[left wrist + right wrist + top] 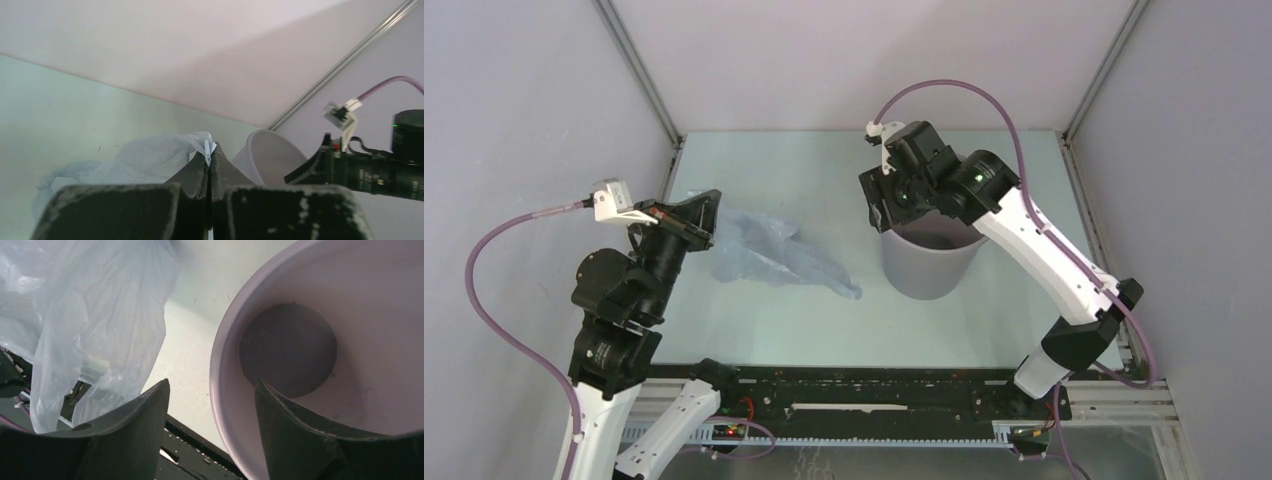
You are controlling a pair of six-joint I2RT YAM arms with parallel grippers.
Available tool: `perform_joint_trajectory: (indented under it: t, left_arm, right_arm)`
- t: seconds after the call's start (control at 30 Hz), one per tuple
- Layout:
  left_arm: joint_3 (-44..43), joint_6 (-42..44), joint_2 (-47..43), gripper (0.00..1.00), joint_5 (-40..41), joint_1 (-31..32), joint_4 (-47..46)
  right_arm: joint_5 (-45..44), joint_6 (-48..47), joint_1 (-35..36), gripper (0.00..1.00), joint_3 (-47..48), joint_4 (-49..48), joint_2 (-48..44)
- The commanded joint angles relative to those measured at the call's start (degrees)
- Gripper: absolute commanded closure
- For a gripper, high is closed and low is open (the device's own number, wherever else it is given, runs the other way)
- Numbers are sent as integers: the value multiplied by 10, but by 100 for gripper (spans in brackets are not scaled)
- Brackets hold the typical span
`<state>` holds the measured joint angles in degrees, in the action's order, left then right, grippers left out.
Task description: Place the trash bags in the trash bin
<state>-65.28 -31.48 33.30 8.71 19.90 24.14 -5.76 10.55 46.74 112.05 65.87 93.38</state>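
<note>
Left pincer (211, 152): jaws pressed together on a thin fold of the trash bag (774, 255), pinched right at the tips. In the top view the bag trails from that grip across the counter (804, 160) toward the trash bin (929, 265), and its far end stops short of the bin wall.

Right pincer (212, 385): jaws wide, nothing held. It hangs over the left rim of the bin, with the rim running between the two fingers. Cannot tell if either finger touches it.

Progress: bag gripped, not yet in. The bin stands upright and its floor is bare in the right wrist view, so no part of the bag has gone inside. Left to do, by my reading: lift the bag, carry it over the opening, stuff it down.

Writing: none legible. The bag shows only pale-blue crinkled film in all three views. The bin is plain, with no label visible.
</note>
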Motion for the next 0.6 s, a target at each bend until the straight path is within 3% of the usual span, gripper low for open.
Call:
perform_joint_trajectory:
  t: [0.0, 0.1, 0.23, 0.4, 0.57]
  left_arm:
    - [-18, 0, -2, 100, 15, -2, 0]
    - [-21, 0, 1, 100, 13, -2, 2]
    - [-26, 3, 3, 100, 18, -2, 12]
    - [-28, 5, 2, 100, 22, -2, 20]
    - [-23, -12, -1, 100, 25, -2, 18]
  right_arm:
    - [-23, 23, 21, 25, 39, 57, -40]
    - [-9, 4, 58, 19, 35, 45, -68]
    - [62, -61, 133, 14, -77, -60, -121]
    - [160, -64, 173, 13, -152, -146, -139]
    - [123, -89, 199, 12, -265, -248, -161]
